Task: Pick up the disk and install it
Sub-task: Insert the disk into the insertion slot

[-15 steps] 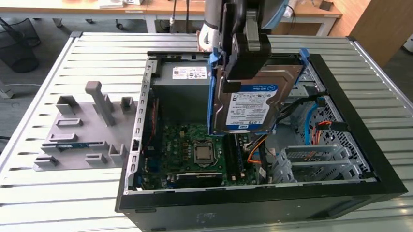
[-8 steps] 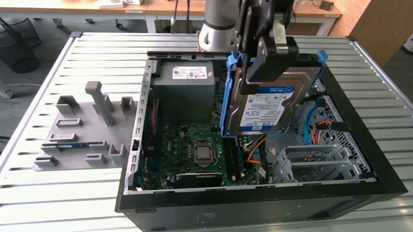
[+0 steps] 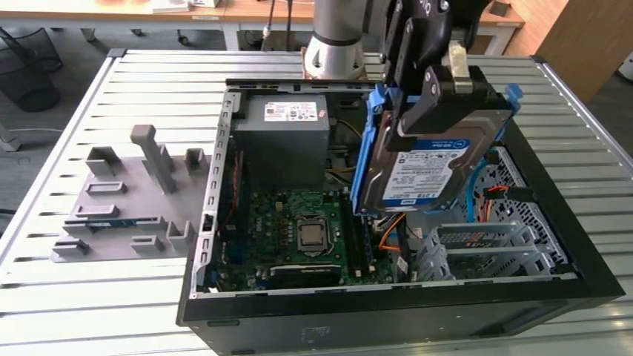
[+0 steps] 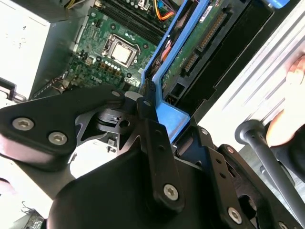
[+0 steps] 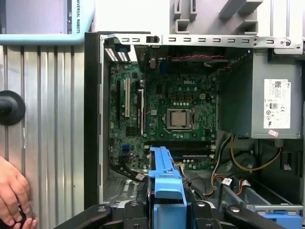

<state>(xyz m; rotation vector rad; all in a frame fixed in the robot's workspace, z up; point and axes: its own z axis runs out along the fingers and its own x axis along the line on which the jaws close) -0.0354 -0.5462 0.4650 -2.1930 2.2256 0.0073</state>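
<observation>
My tool is clenched on the disk above the open case; I fear its frame could snag cables

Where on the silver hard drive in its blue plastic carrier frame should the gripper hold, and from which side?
The upper end, clamped across its broad flat faces from above, as the gripper holds the silver hard drive now. That probably leaves the blue carrier frame rails free and the lower end hanging toward the open black computer case.
</observation>
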